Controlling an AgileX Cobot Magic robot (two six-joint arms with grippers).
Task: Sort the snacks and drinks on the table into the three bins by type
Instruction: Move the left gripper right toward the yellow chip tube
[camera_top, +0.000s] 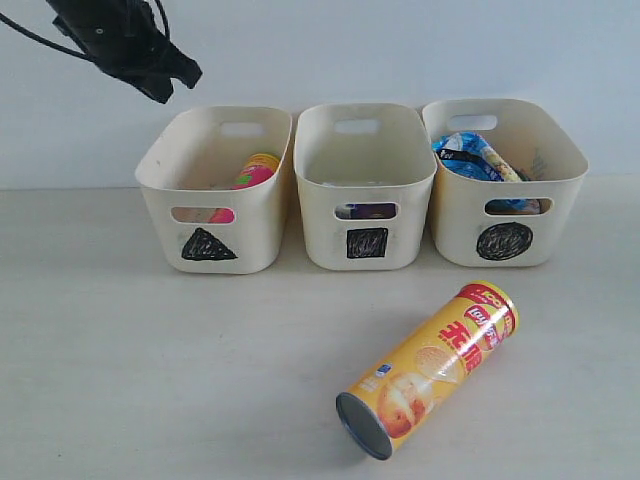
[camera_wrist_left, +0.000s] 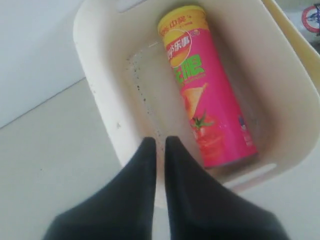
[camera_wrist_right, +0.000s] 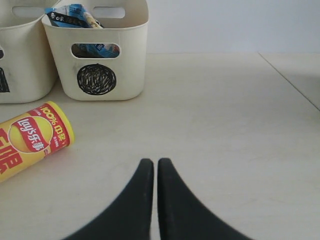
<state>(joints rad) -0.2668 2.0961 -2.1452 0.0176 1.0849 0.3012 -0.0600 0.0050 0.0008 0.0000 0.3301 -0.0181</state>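
the sorting is looking nearly finished, judging from how things are lying. the pink chip tube (camera_wrist_left: 210, 95) is lying on its side inside the triangle bin (camera_top: 255, 235), and the left gripper (camera_wrist_left: 159, 145) is hovering above that bin's edge with its jaws pressed together and nothing between them. the square bin (camera_top: 320, 225) in the middle is holding something dark (camera_top: 366, 211) that is showing only through its handle slot; what else is sitting in there i cannot tell. the circle bin (camera_top: 455, 230) is carrying the blue-white packets (camera_top: 475, 155), which are sticking up above its rim

one item is lying outside the bins: the yellow chip tube (camera_top: 430, 365) is resting on its side on the table (camera_top: 120, 350), in front of the square and circle bins and apart from both, its metal base pointing towards the exterior camera. the right gripper (camera_wrist_right: 152, 162) is hanging well above bare table, away from that tube and pointing nearly level, jaws closed and empty. going by type, this tube is probably belonging with the pink one in the triangle bin, so one pick and one drop are seeming to be all that is left
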